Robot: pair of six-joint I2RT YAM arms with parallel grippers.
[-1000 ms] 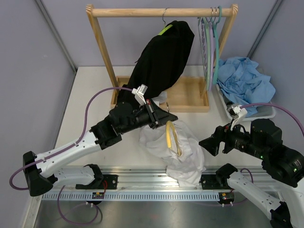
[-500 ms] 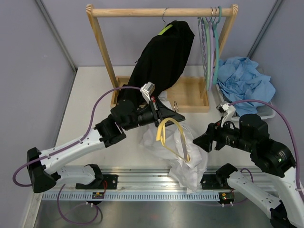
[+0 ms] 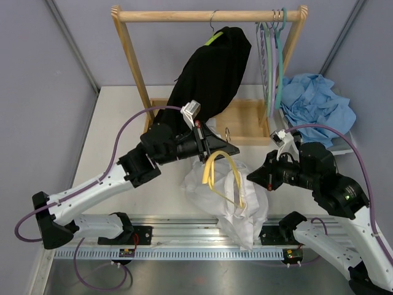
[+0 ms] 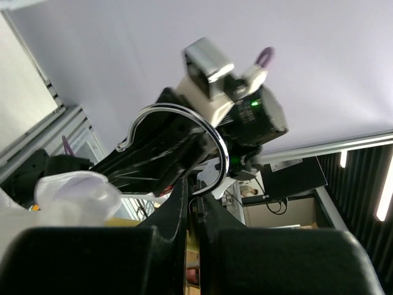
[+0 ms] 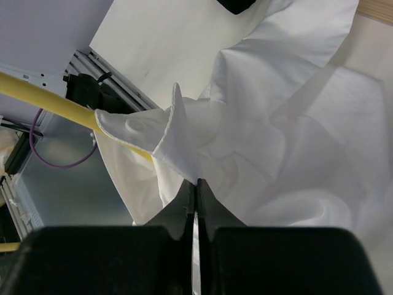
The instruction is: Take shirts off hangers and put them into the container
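- My left pincer is pressed together on the metal hook of the yellow hanger. It holds the hanger up over the middle of the tabletop.
- In the left wrist view its two fingers meet with no gap, and the hook's wire rises from between them.
- My right pincer is closed as well, its tips clamped on a fold of the white shirt, just right of the hanger.
- In the right wrist view that fold runs straight into my closed tips. The hanger's yellow bar passes under a corner of the cloth on the left.
- The white shirt drapes from the yellow hanger between my two arms. Its lower part is bunched at the near edge of the tabletop and spills over it.
- The black shirt hangs on a lime green hanger from the rod of the wooden rack, on the far side.
- Bare hangers hang close together at the rod's right end.
- The container sits far right, just beside the rack. A light blue garment is heaped in and over it, so only part of its rim shows.
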